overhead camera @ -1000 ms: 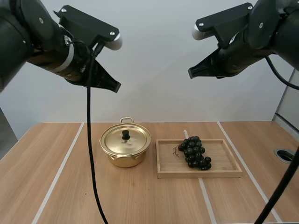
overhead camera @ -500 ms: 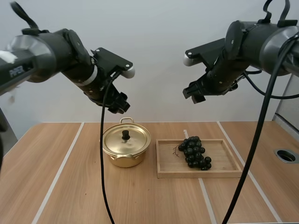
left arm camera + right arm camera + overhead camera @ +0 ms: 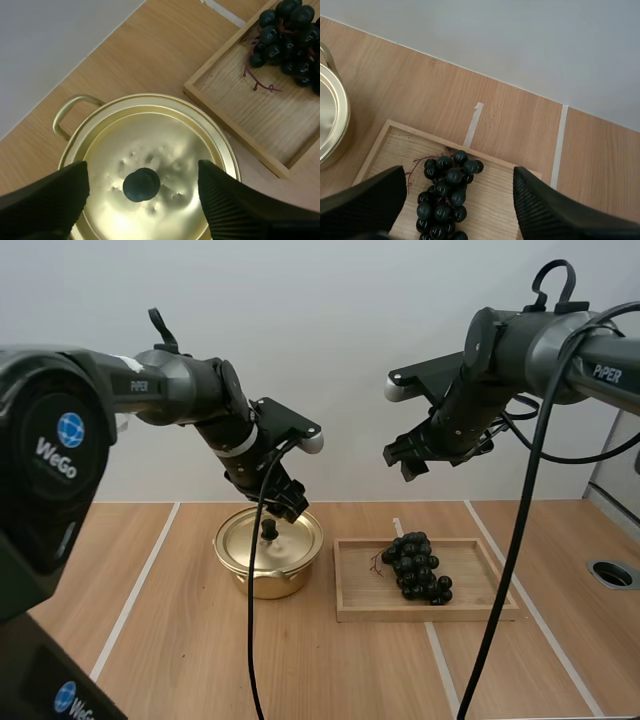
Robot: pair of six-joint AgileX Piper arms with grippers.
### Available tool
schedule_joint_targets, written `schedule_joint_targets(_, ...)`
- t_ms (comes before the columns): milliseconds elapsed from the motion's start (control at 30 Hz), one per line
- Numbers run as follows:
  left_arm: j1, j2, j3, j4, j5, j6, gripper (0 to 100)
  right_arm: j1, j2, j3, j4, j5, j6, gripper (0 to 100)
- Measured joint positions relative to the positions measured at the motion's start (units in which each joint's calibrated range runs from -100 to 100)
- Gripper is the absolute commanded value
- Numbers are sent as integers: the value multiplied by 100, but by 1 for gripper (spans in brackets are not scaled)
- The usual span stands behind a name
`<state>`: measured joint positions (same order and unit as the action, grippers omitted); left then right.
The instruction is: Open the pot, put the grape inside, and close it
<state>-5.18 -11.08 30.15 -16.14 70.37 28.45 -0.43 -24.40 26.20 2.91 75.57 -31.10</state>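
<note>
Left jaws: dropped from high at the left, well clear of the pot (image 3: 266, 578), to just above the lid (image 3: 150, 145). Now spread either side of the knob (image 3: 141, 184), not touching it.
Left arm: swung forward and down, reaching in over the tabletop (image 3: 150, 640).
Right jaws: carried forward and lower from high at the right. Now above the tray (image 3: 490, 200), spread over the grapes (image 3: 445, 192) and well above them.
Right arm: stretched farther out from its side.
</note>
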Motion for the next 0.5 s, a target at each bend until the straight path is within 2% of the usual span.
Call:
schedule_joint_targets(200, 0, 1185, -348, 278, 111, -421, 100, 0, 13, 0, 13, 0, 0, 100)
schedule_joint_targets(500, 0, 1296, -465, 562, 376, -713, 100, 0, 13, 0, 108, 0, 0, 100)
